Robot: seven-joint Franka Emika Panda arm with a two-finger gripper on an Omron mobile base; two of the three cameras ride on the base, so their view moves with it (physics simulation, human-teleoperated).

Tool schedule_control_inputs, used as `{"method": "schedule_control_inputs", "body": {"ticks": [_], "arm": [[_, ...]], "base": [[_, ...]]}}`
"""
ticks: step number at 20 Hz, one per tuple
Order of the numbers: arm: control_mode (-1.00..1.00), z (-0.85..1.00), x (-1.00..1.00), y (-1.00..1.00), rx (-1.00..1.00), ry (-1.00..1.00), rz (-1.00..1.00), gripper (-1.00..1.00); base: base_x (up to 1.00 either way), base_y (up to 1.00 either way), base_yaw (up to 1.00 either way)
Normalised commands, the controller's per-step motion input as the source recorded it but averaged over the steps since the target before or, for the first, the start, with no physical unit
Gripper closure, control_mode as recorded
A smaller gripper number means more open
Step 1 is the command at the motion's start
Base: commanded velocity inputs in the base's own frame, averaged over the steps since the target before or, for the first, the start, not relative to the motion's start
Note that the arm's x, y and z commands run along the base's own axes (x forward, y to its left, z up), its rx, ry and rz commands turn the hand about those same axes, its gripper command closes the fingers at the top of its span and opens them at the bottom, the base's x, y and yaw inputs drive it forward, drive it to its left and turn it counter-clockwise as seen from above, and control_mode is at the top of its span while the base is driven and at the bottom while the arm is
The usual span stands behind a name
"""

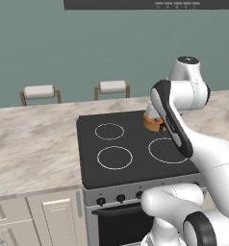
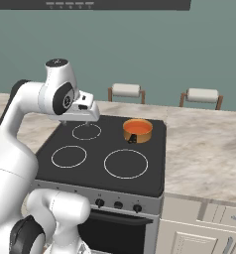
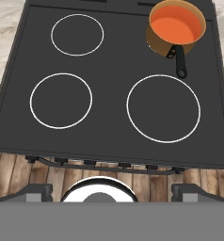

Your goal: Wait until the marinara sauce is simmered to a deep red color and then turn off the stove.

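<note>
The marinara sauce (image 3: 175, 24) is orange-red, sitting in its copper pot (image 2: 138, 131) on the stove's (image 3: 114, 94) back right burner. The gripper (image 3: 111, 192) hangs high above the cooktop's front middle, fingers spread wide, holding nothing, well apart from the pot.

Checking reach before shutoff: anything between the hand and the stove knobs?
Nothing visible. The hand hangs open above the black cooktop, the knobs sit bare along the steel front, and the copper pot of sauce stands off at the back right burner.
</note>
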Motion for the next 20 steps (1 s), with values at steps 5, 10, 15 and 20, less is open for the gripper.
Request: {"method": "schedule_control_inputs", "body": {"ticks": [5,10,15,20], "arm": [[-1.00,0.00,0.00,0.00,0.00,0.00,0.00,-1.00],[-1.00,0.00,0.00,0.00,0.00,0.00,0.00,-1.00],[-1.00,0.00,0.00,0.00,0.00,0.00,0.00,-1.00],[-1.00,0.00,0.00,0.00,0.00,0.00,0.00,-1.00]], "base": [[0.00,0.00,0.00],[0.00,0.00,0.00],[0.00,0.00,0.00],[0.00,0.00,0.00]]}}
